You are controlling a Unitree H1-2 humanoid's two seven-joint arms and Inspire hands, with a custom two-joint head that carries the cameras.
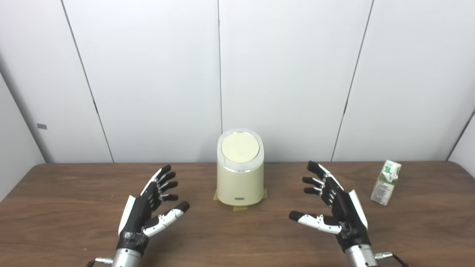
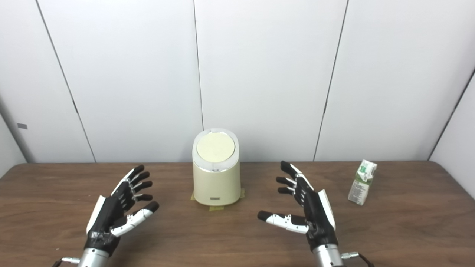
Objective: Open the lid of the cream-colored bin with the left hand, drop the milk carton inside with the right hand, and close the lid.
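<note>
A cream-colored bin (image 1: 240,184) stands upright at the middle of the wooden table (image 1: 237,237), its round lid (image 1: 240,147) shut. A small green and white milk carton (image 1: 386,182) stands upright at the right, apart from the bin; it also shows in the right eye view (image 2: 362,182). My left hand (image 1: 150,205) is open and empty, to the left of the bin and nearer to me. My right hand (image 1: 334,207) is open and empty, between the bin and the carton, nearer to me.
Pieces of yellow tape (image 1: 241,208) stick out from under the bin's base. White wall panels (image 1: 282,74) rise right behind the table's far edge. The table's rounded corners show at far left and far right.
</note>
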